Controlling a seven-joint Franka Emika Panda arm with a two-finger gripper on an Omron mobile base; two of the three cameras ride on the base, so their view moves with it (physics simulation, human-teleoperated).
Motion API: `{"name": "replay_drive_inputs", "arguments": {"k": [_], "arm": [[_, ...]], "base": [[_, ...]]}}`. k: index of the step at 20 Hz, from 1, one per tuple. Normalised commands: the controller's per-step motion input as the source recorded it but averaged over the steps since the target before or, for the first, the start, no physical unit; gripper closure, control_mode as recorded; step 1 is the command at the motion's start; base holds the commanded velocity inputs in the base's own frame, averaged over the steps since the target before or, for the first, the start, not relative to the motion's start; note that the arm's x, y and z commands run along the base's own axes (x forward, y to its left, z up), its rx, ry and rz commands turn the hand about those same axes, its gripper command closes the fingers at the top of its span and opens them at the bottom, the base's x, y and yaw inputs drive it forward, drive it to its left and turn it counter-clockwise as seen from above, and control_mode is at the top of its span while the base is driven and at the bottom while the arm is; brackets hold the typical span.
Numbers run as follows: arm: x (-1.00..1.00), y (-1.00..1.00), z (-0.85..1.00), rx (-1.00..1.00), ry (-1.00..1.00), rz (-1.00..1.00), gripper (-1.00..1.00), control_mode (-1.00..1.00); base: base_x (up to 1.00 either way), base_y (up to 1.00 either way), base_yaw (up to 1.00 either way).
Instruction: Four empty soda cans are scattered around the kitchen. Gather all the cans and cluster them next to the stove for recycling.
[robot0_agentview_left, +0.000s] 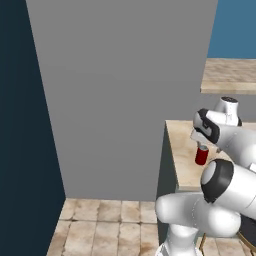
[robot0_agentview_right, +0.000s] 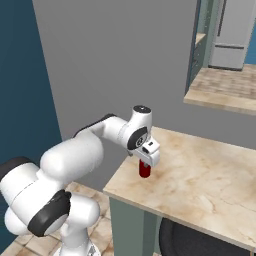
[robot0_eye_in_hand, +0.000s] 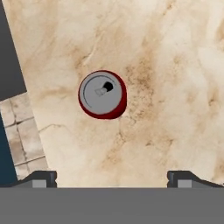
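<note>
Hand (robot0_eye_in_hand: 112, 177) hangs straight above the red soda can (robot0_eye_in_hand: 103, 94), pointing down, fingers spread as wide as they go w/ nothing between them; not touching the can. In the hand view the two dark fingertips (robot0_eye_in_hand: 38, 178) stand far apart at the bottom edge, and the can sits ahead of them, roughly midway, a bit toward the left tip.

Can stands upright on the beige marble worktop (robot0_agentview_right: 200, 175), near its corner, directly under the hand (robot0_agentview_right: 148, 159). From the left base view the can (robot0_agentview_left: 201, 155) pokes out just below the hand (robot0_agentview_left: 201, 142); from the right base view only the lower part of the can (robot0_agentview_right: 144, 170) shows, its top covered by the hand.

Around: worktop bare near the can, nothing in the way. Beyond the hand, a big plain grey wall (robot0_agentview_left: 120, 90). Below the worktop edge, brown tiled floor (robot0_agentview_left: 105, 225). A second worktop (robot0_agentview_right: 225, 92) further off, w/ a steel fridge (robot0_agentview_right: 230, 35) behind it, cut off by the frame. Dark round shape (robot0_agentview_right: 200, 240) under the near worktop edge, too cut off to tell what it is.

Labels: none readable; can top is silvery w/ a pull tab & dark opening, sides plain red as far as visible
</note>
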Motion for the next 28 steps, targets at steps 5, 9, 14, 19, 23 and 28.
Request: {"name": "replay_drive_inputs", "arguments": {"k": [5, 9, 14, 19, 23, 28], "arm": [[0.18, -0.03, -0.17, 0.00, 0.02, 0.00, -1.00, -1.00], [0.21, -0.03, -0.17, -0.01, 0.02, 0.00, -1.00, -1.00], [0.19, -0.04, -0.15, -0.03, 0.01, 0.00, -1.00, -1.00], [0.15, -0.11, -0.13, -0.03, 0.01, 0.00, -1.00, -1.00], [0.11, -0.11, -0.13, -0.02, 0.00, 0.00, -1.00, -1.00], [0.17, -0.07, -0.12, -0.01, 0.00, 0.00, -1.00, -1.00]], "base": [[0.00, 0.00, 0.00], [0.00, 0.00, 0.00], [0.00, 0.00, 0.00], [0.00, 0.00, 0.00], [0.00, 0.00, 0.00], [0.00, 0.00, 0.00]]}}
